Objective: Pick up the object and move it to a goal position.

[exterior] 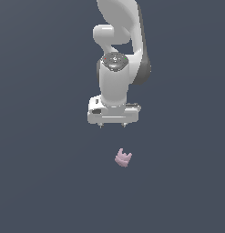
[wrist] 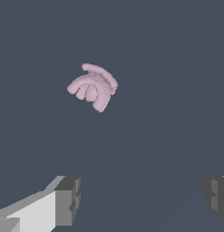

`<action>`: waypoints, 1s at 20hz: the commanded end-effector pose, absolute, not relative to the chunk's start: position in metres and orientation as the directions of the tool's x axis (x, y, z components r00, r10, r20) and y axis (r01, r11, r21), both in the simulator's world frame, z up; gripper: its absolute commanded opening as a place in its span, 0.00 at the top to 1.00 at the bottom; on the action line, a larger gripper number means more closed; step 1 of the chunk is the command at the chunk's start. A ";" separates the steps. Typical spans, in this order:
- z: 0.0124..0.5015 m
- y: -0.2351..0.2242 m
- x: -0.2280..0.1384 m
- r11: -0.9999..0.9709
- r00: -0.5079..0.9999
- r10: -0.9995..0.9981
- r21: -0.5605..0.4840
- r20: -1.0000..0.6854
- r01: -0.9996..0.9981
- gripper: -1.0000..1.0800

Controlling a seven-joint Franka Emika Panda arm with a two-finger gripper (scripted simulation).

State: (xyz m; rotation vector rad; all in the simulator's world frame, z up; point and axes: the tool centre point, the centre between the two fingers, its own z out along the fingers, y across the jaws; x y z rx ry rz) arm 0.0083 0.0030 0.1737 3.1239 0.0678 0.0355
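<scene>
The hand [exterior: 112,125] hangs open, fingers [wrist: 68,199] spread wide and holding nothing; the pink object [exterior: 123,158] lies apart, just ahead of it.

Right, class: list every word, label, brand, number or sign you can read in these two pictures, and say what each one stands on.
None: no readable text in either view.
The arm's round cap carries small red and green dots, but no letters or numbers.
The pink object, the gripper and the dark floor are all unmarked.
</scene>
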 end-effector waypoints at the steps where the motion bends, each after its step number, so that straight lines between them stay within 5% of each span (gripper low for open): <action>1: 0.174 0.003 0.008 -0.999 0.999 0.044 0.017 0.022 0.043 0.04; 20: 0.163 0.008 0.011 -0.998 0.999 0.051 0.027 0.007 0.051 0.04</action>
